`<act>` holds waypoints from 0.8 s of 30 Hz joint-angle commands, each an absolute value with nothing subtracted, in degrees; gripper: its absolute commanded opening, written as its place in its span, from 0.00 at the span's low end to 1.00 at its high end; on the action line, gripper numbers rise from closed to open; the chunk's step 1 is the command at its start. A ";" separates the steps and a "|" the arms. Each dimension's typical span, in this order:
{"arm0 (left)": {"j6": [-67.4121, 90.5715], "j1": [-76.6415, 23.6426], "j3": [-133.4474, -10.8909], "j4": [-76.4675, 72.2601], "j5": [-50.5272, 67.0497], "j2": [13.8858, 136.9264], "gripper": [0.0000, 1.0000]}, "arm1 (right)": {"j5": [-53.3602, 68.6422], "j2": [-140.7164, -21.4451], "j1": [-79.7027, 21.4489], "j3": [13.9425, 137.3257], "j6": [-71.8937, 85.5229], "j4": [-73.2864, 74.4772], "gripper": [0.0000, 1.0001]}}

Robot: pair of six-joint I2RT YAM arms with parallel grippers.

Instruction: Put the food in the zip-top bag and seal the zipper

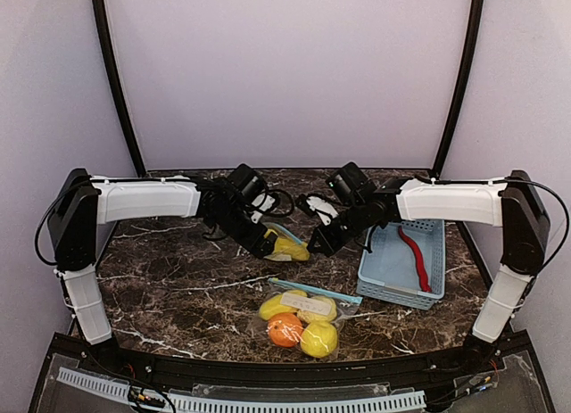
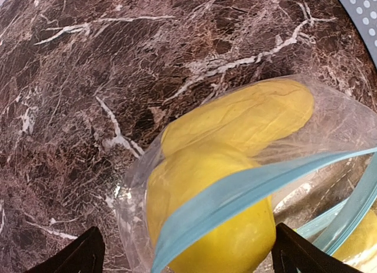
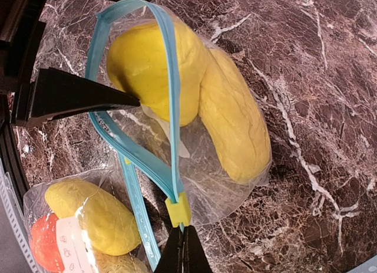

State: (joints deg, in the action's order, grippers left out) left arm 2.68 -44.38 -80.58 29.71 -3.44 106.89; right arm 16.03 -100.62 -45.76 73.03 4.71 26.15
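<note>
Left end effector (image 1: 267, 245): fingers spread wide, gripping nothing. The zip-top bag (image 3: 221, 193) lies between them. In the right wrist view one finger tip reaches the rim of the bag mouth; I cannot tell whether it touches.
Right end effector (image 3: 184, 250): fingers pressed together on the zipper (image 3: 171, 108), just below the yellow slider (image 3: 178, 210).
Zip-top bag: lies on the counter (image 1: 178, 279) at mid-depth, between the two end effectors. Its mouth gapes in a loop towards the left end effector.
Yellow food (image 3: 235, 125): two pieces sit inside the zip-top bag, touching each other. One is long and curved, the other rounder and nearer the mouth.
Second bag (image 1: 305, 303): lies near the front edge of the counter, just in front of the zip-top bag. It holds more yellow food and the orange (image 1: 285, 329).
Red chili (image 1: 413, 257): lies lengthwise in the basket (image 1: 393, 294), along its right side.
Basket: stands at the right side of the counter, just beside the right end effector and under the right arm.
Open room: bare marble shows on the left half of the counter, from the left arm forward to the front edge. A narrower strip shows between the second bag and the basket.
Edges: walls stand close behind and at both sides.
</note>
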 commanded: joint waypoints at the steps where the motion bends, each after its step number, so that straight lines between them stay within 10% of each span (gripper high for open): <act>1: 4.31 -43.74 -79.26 32.23 -8.86 107.16 0.98 | 16.14 -98.47 -46.11 71.95 5.35 25.64 0.00; 24: -4.29 -42.00 -72.33 18.97 -4.73 92.11 0.96 | 18.61 -95.57 -46.12 70.22 3.65 23.98 0.00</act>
State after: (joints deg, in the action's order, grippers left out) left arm 2.42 -42.26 -75.55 24.36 -6.39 101.60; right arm 16.93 -97.71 -45.76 71.29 4.86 25.71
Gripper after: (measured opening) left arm 0.959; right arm 0.005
